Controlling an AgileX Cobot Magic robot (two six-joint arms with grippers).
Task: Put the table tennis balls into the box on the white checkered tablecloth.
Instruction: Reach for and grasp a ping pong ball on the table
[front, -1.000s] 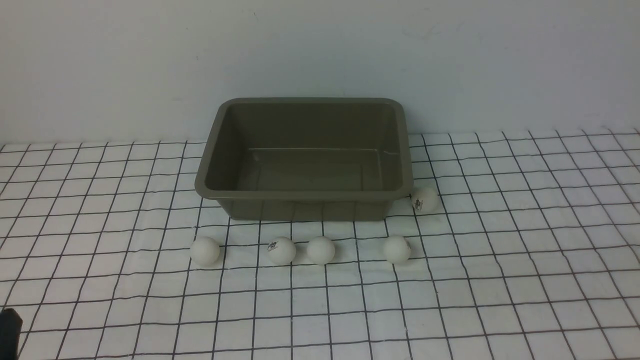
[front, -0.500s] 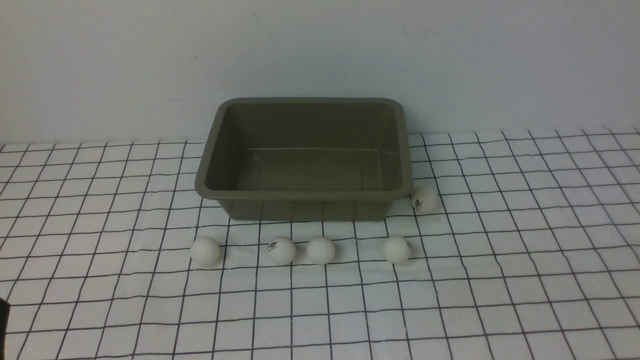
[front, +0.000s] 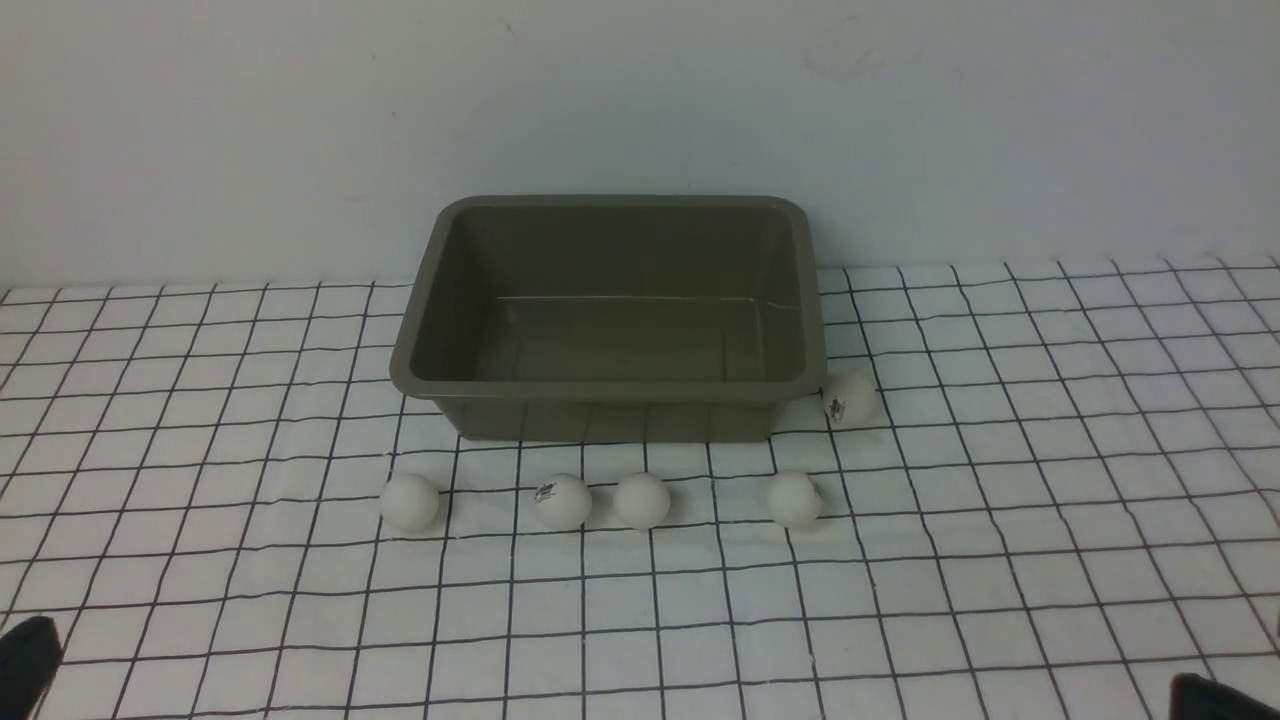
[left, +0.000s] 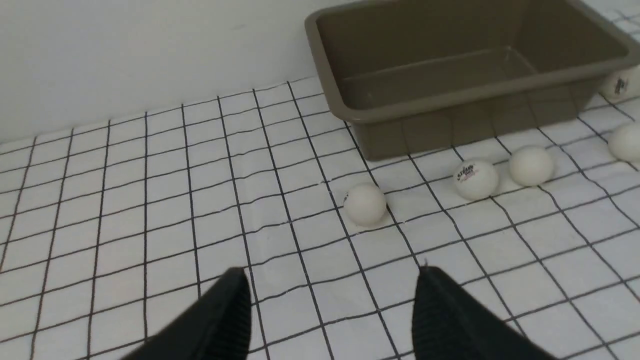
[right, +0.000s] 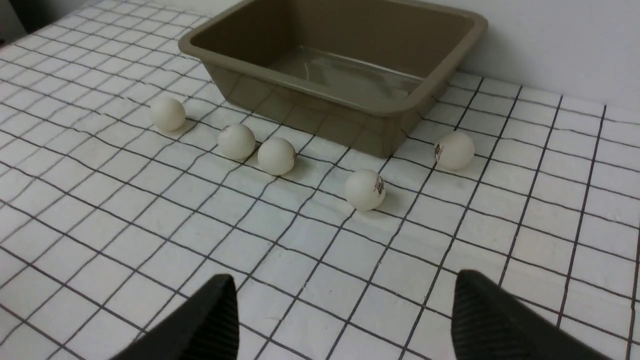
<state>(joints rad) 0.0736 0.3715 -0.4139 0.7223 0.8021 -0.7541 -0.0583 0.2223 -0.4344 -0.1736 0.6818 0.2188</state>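
The olive-grey box (front: 610, 390) stands empty on the white checkered tablecloth (front: 900, 600) near the back wall. Four table tennis balls lie in a row in front of it: leftmost ball (front: 410, 501), logo ball (front: 562, 501), third ball (front: 641, 500), fourth ball (front: 794, 498). A fifth ball (front: 848, 399) rests by the box's front right corner. My left gripper (left: 332, 292) is open and empty, well short of the leftmost ball (left: 365, 204). My right gripper (right: 345, 300) is open and empty, short of the fourth ball (right: 365, 189). Both only peek in at the front view's bottom corners.
A plain pale wall (front: 640, 100) stands right behind the box. The cloth is slightly wrinkled around the balls. The box also shows in the left wrist view (left: 450, 100) and the right wrist view (right: 320, 85).
A left finger tip has come further into the bottom left corner of the front view, and a right finger tip now shows at the bottom right corner. Balls and box have not moved.
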